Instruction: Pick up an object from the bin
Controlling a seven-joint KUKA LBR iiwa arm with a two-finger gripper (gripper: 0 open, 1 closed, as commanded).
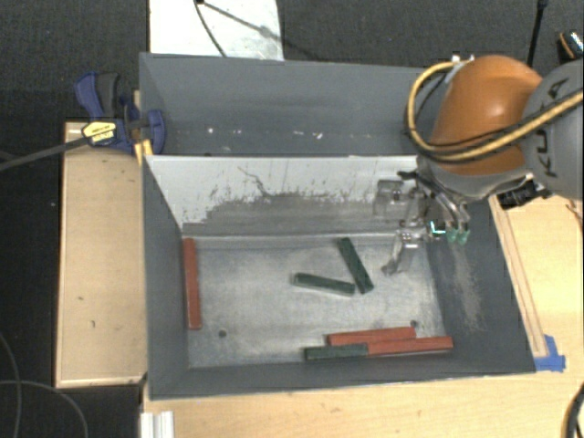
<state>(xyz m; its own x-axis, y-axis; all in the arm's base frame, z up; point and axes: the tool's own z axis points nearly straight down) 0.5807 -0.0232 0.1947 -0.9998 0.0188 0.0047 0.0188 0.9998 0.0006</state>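
the gripper point(407, 245) hangs low at the far right of the bin point(274, 108) — open or closed, i cannot tell. just left of it lies a tilted dark green bar point(354, 265), a second green bar point(324, 284) beside that — red bars point(392, 339) along the near wall.

In the bin point(274, 117), a left bar point(192, 283) lies along the left wall. Mid-floor rests a level bar point(324, 284), with a slanted bar point(354, 265) just behind it, the two close together at their right ends. Three bars point(379, 343) bunch against the front wall. The gripper point(400, 255) hangs just right of the slanted bar, towards the back
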